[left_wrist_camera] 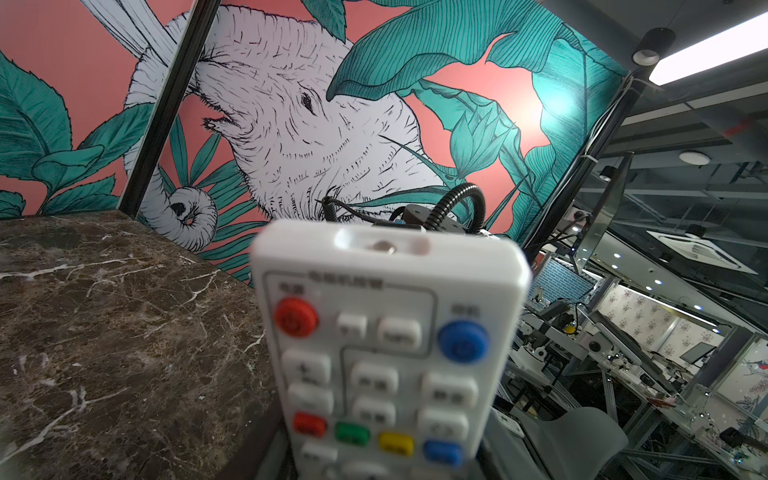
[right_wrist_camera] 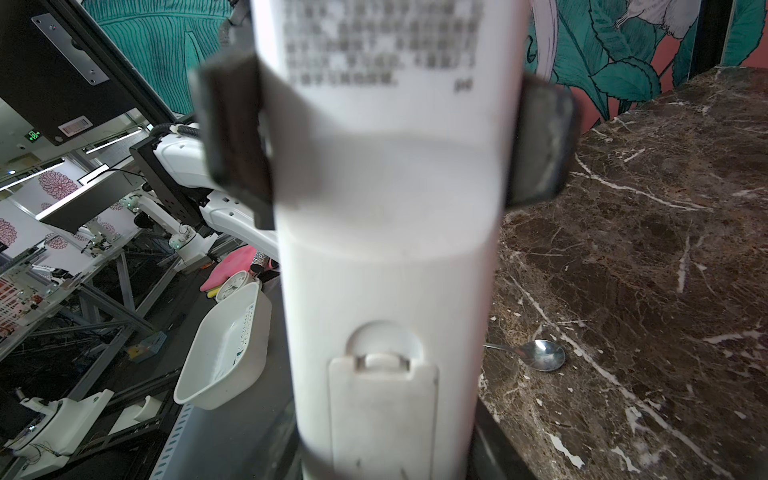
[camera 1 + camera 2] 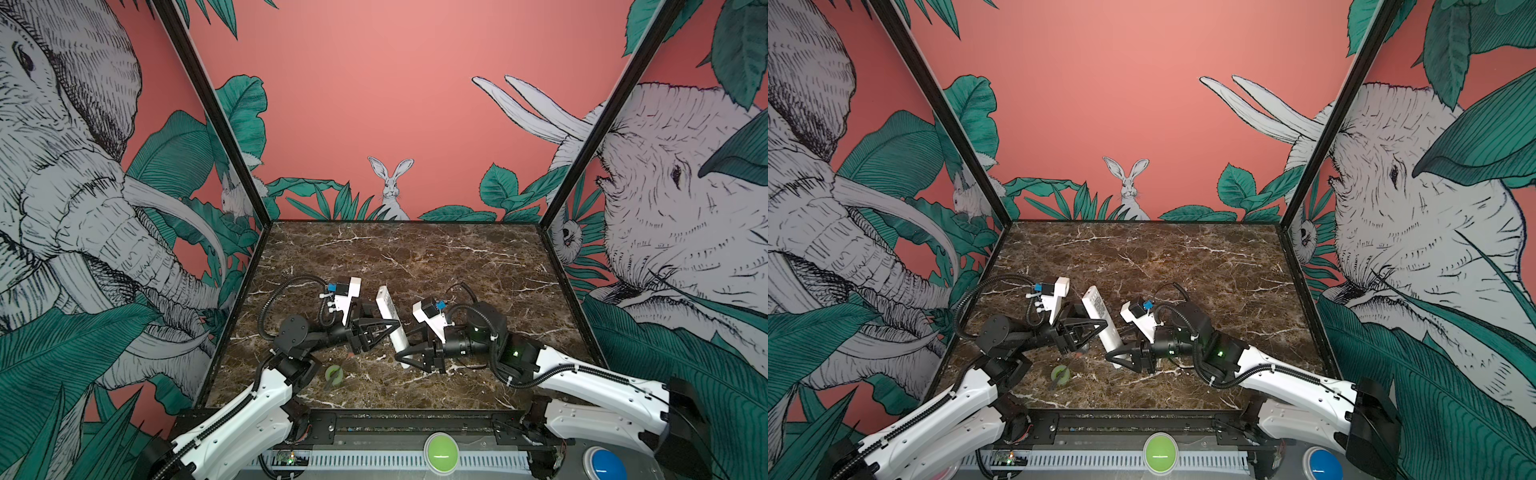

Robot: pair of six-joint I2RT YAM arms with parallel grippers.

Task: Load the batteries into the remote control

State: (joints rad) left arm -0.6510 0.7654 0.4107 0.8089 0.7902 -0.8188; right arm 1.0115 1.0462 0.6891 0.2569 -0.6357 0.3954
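Both left end effector (image 3: 392, 328) and right end effector (image 3: 405, 347) clamp the remote (image 3: 384, 303); we spot a green roll (image 3: 333, 372) at its seven o'clock.

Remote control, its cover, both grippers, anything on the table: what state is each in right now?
remote control: held off the table, tilted.
battery cover: shut, seated in the remote's back.
left gripper: shut on the remote's middle.
right gripper: shut on the remote's near end.
spoon: lying on the table, untouched.
tape roll: lying flat on the table, untouched.
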